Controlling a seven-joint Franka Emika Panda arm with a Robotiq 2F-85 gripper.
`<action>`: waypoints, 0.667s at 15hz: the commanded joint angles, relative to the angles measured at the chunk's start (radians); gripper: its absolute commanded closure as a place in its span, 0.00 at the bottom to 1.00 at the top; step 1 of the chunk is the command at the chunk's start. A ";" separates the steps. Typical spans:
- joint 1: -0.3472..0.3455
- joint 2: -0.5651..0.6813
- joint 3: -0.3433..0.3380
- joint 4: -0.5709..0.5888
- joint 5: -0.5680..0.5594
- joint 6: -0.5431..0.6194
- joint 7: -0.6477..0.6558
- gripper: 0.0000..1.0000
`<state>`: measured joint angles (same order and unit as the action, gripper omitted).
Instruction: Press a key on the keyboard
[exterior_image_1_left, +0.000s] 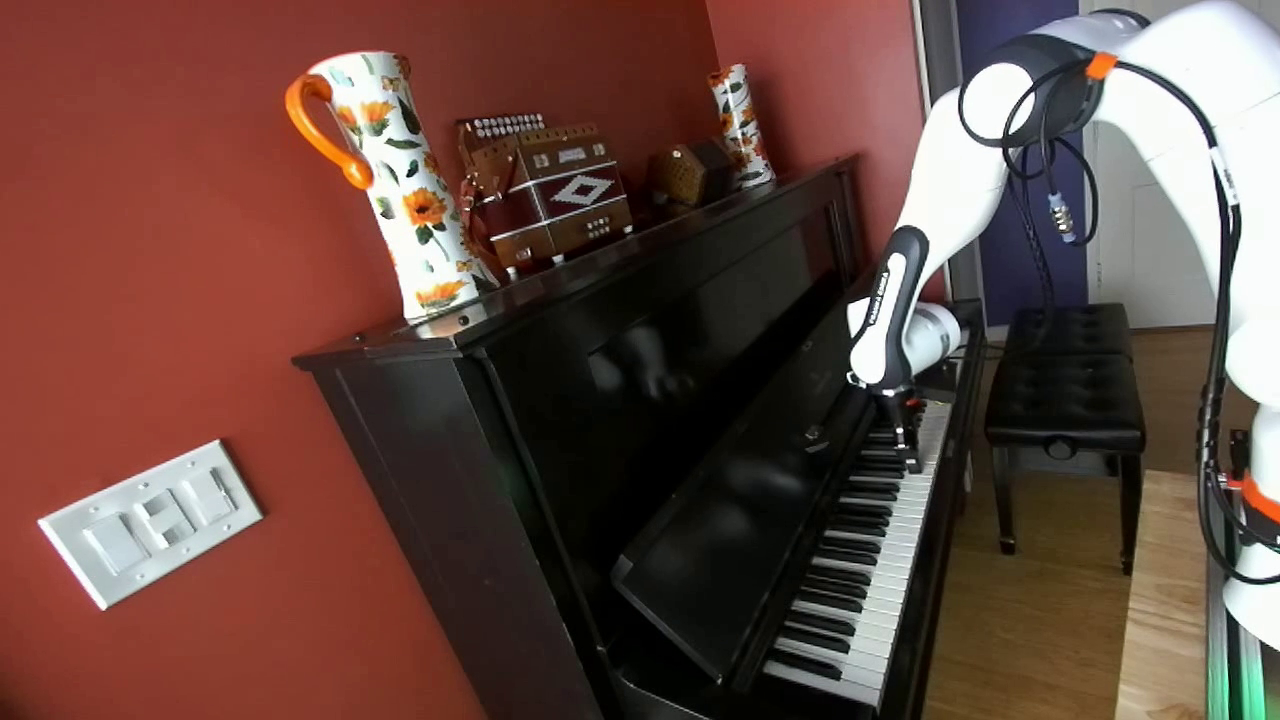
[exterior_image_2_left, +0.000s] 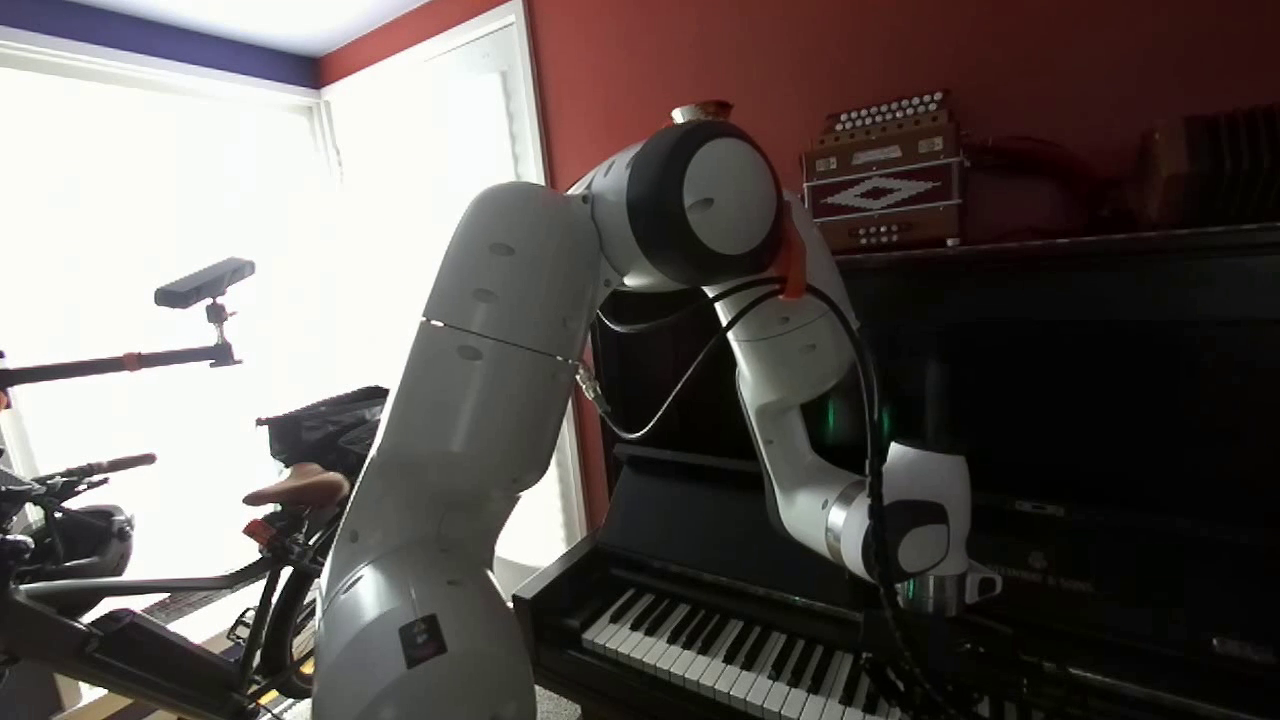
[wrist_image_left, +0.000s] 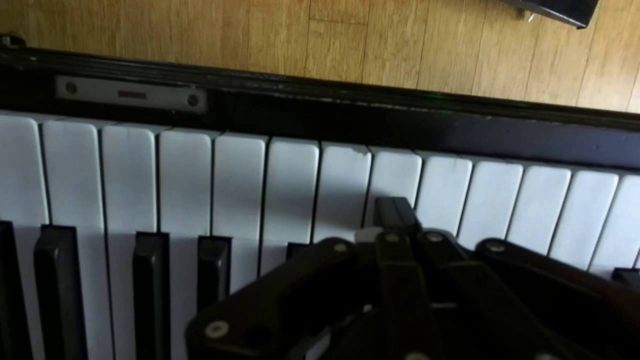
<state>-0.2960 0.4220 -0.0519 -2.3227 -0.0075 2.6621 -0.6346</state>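
Keyboard (exterior_image_1_left: 885, 565) is in the glossy black upright piano (exterior_image_1_left: 700, 340); both show in both exterior views. In an exterior view it runs from near to far, hand (wrist_image_left: 397, 215) over its far part, white arm (exterior_image_1_left: 955, 180) bending over from the right. Wrist view has just a stretch of keys (wrist_image_left: 239, 185), close up. Hand is closed, fingertips (wrist_image_left: 386, 212) together, pointed at the keys. In the wrist view the tips cover part of a white key (wrist_image_left: 395, 175), right of middle; touching or just above, can't tell, and can't tell if that key is down. Key just left of it has a chipped front edge, wrist view only. Also only there: metal plate (wrist_image_left: 131, 93) with two screws, left, on the piano's front edge. In an exterior view the hand is too dark to make out, near hanging cables (exterior_image_2_left: 873, 440). Accordion (exterior_image_1_left: 580, 190) on the piano top, both exterior views. In an exterior view, flowered jug (exterior_image_1_left: 415, 200) stands whole at the near left end of the top, flowered vase (exterior_image_1_left: 742, 125) at the far end, smaller squeezebox (exterior_image_1_left: 695, 172) just beside the vase; switch plate (exterior_image_1_left: 150, 524) on the red wall (exterior_image_1_left: 200, 220), left; black bench (exterior_image_1_left: 1065, 400) right of the piano. In an exterior view, left of the arm: bike (exterior_image_2_left: 160, 650), bar-shaped camera (exterior_image_2_left: 205, 283) on a pole (exterior_image_2_left: 110, 366), bright window (exterior_image_2_left: 150, 220) behind.
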 joint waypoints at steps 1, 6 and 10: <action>-0.012 -0.042 0.002 -0.021 -0.013 0.001 -0.002 1.00; -0.016 -0.083 0.005 -0.030 0.006 -0.004 -0.005 0.74; -0.022 -0.114 0.011 -0.037 0.026 -0.011 -0.017 0.53</action>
<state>-0.3001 0.3488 -0.0524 -2.3323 -0.0028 2.6621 -0.6342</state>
